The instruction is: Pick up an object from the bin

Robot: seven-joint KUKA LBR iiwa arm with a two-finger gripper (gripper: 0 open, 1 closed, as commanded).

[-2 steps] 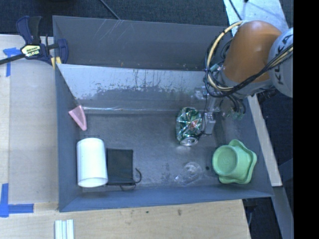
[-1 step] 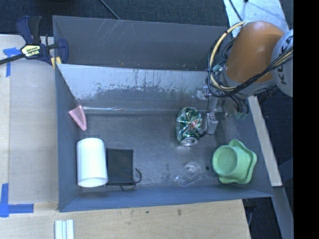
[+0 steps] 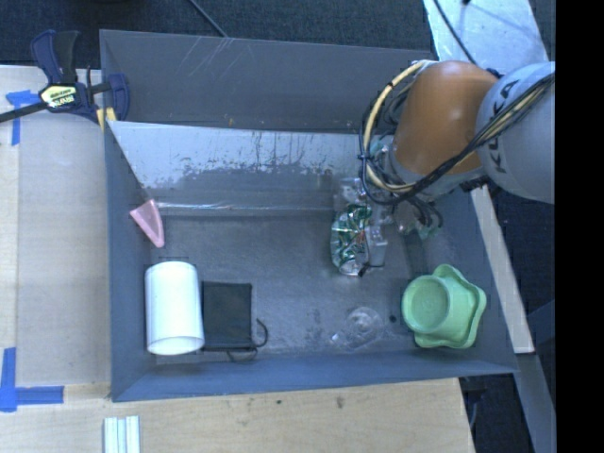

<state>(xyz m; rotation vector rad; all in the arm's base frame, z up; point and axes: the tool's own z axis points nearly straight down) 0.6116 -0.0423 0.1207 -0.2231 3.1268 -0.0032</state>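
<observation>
Though the end effector (image 3: 370, 237) sits at a green, perhaps foil, wrapper (image 3: 347, 242), its grip is unclear.

Dark carpeted floor (image 3: 302, 3) stretches along the top.

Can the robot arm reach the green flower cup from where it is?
Probably yes. The green flower cup sits uncovered at the right of the bin, just below and right of the gripper, with bare floor between them.

Scuffed metal bin (image 3: 283, 83), glossy plastic bowl (image 3: 442, 306)
</observation>
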